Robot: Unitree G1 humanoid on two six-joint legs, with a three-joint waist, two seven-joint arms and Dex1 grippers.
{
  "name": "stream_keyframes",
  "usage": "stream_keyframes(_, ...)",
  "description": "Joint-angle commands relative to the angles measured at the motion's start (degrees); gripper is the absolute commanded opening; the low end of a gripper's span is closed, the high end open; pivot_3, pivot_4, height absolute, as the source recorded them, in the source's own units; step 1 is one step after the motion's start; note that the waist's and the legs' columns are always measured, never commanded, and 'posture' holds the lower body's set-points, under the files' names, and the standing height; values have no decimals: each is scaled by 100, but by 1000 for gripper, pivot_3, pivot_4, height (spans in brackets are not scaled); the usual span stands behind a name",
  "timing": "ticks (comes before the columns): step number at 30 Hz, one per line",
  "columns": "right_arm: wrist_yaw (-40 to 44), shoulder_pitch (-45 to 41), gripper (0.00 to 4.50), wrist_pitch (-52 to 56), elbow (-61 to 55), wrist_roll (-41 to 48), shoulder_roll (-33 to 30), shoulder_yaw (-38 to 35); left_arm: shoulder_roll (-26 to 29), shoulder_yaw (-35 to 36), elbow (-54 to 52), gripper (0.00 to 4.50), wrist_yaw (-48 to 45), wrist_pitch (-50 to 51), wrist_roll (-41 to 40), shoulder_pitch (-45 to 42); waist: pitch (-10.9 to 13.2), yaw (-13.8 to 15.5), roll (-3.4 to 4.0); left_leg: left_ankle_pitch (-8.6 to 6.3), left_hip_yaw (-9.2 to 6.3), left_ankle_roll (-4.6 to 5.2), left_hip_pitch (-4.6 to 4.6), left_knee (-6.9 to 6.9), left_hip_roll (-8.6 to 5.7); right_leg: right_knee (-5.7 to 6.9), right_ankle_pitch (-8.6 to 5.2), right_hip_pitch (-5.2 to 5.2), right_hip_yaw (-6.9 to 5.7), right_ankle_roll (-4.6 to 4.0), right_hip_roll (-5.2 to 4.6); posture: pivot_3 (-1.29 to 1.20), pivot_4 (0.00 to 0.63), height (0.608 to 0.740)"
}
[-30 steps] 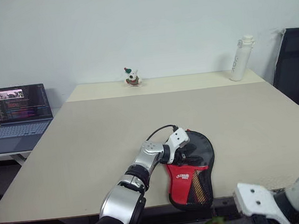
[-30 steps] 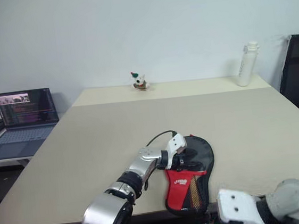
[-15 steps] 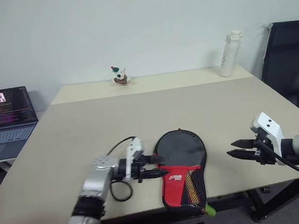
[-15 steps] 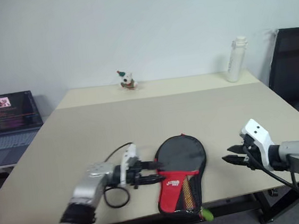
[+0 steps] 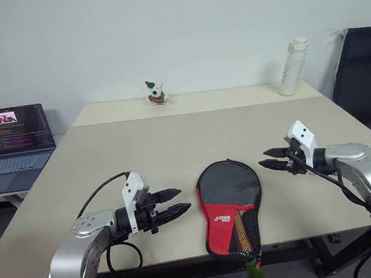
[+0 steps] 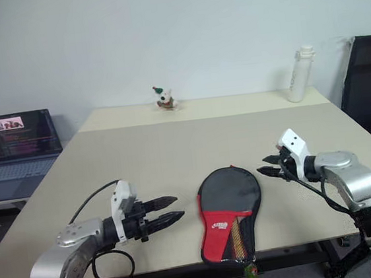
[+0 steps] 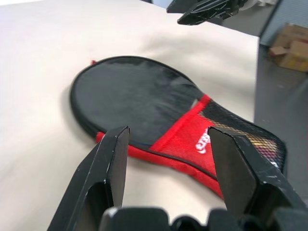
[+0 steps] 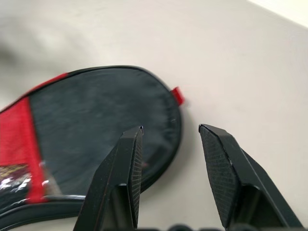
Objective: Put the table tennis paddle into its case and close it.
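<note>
A beige worktop [image 5: 172, 140] carries the case [image 5: 231, 207], a soft paddle-shaped pouch lying flat near the front edge, between the two arms. Its rounded black end points away from the robot and its red lower part, with a white logo and a black mesh pocket, points toward the front edge. The narrow end of the case reaches the worktop's front edge, and its tip is hard to make out there. Whether anything lies inside the case cannot be told; its outside is all that shows. The left gripper [image 5: 177, 203] is held low over the worktop, just to the left of the case and clear of it. It points nearly level toward the case, its two black fingers spread apart with nothing between them. The right gripper [image 5: 270, 158] is to the right of the case's rounded end, apart from it, pointing across toward it and slightly downward. Its fingers are also parted and hold nothing. From the right wrist, a small red tab shows at the edge of the case's black end. At the far edge stand a small figurine [image 5: 156, 93] and a white bottle [image 5: 293, 66]. An open laptop [image 5: 12, 140] sits off to the left, and a dark chair [image 5: 367, 77] is cut off at the right.
</note>
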Motion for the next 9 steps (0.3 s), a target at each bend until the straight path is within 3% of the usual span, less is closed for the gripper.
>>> stream_keyframes(1,120,-209,2024,-568,369,-151,-48,-253,24,-3,-294,2833,352,-108,-20,-156,0,6,0,0,0,0,0,0,0,0,0,0,0,0,0,0,150,740)
stream_keyframes(4,236,-201,2024,-637,561,-216,-156,-300,-56,-195,-199,2833,545,-140,13,-303,0,30,0,0,0,0,-2,3,-6,0,1,1,1,1,-3,0,150,740)
stream_keyframes(9,198,423,2024,-178,-193,-191,-280,-291,-58,-326,-28,2833,659,-272,46,-246,0,14,0,-1,1,1,-1,0,-2,-1,1,2,2,1,-2,0,150,740)
